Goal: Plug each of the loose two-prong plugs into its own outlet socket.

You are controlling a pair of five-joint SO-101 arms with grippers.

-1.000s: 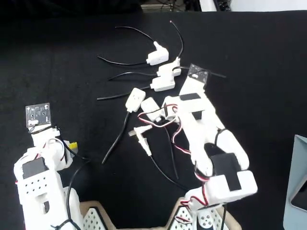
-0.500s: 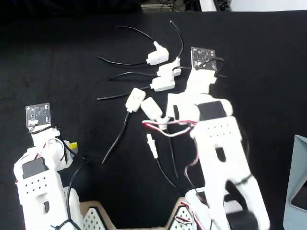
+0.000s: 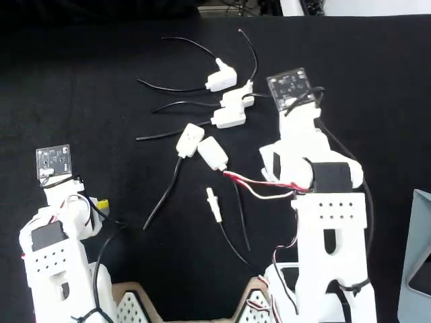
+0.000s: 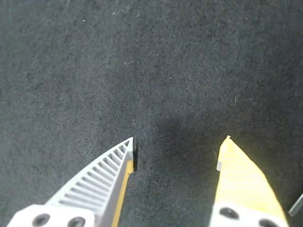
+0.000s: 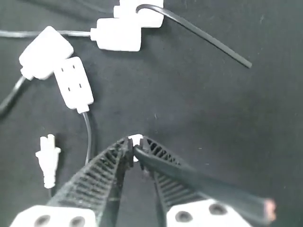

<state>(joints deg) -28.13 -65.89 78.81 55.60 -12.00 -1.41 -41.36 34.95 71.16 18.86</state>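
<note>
Two arms stand at the near edge of the black worktop. The left arm is parked where it was a second ago. The left gripper has its jaws spread wide over bare cloth, holding nothing.

The right arm has changed most. A second ago it leaned in over the middle of the cluster; now it stretches straight away from its base, to the right of the white pieces. The right gripper has its fingers pressed together on a short black cord, which runs back toward the wrist. A small white bit shows at the fingertips; I cannot tell what it is.

The loose two-prong plug lies flat on the cloth, nearer and further right than a second ago, with its cord trailing toward the bases. The arm's red and white wires used to drape over the outlet socket. They now hang to its right, crossing above the socket's cord. The socket lies with its slots up and touches a white connector on its left.

Farther off, two white pieces lie joined as a mated pair. The right arm covers part of the cord that runs right from them. An angled plug lies farthest. A grey-blue object stands at the right edge.
</note>
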